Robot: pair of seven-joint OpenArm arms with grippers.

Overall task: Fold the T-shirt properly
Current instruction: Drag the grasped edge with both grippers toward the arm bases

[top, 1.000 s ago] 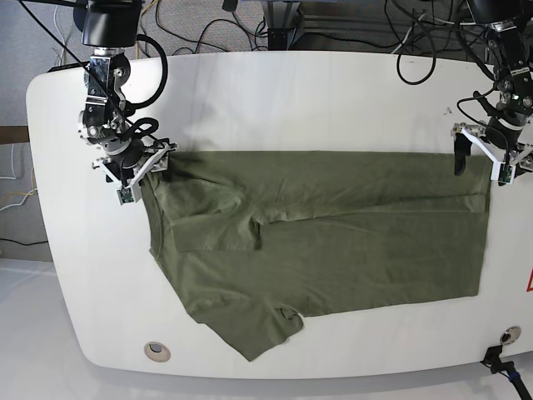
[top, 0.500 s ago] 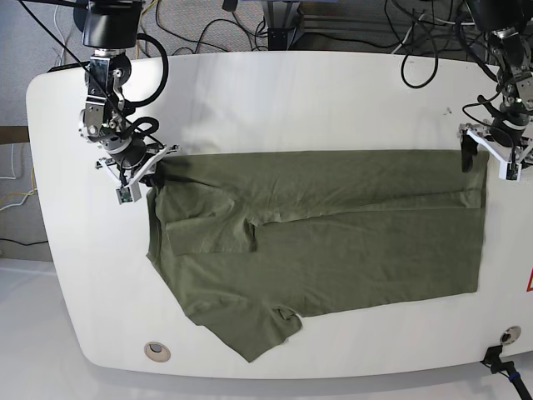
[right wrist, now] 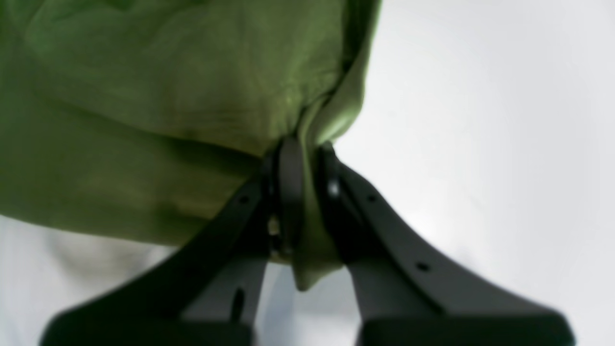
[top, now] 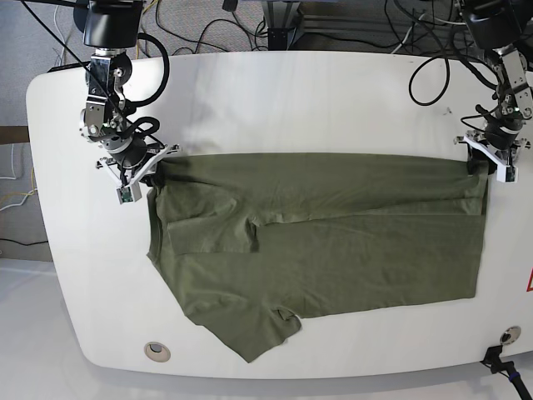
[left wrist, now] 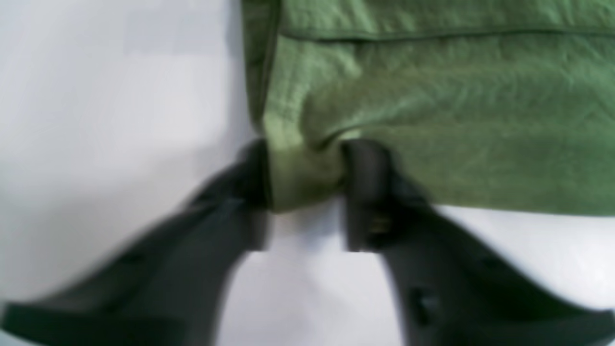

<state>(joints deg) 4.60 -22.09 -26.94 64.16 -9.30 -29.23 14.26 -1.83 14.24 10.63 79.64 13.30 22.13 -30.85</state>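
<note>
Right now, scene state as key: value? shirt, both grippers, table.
T-shirt: olive green, lying on the table, far long edge folded toward the middle, one sleeve sticking out near
left gripper: fingers either side of a far shirt corner, gap between them, grip unclear
right gripper: shut on the other far corner, fabric bunched
table: white
</note>
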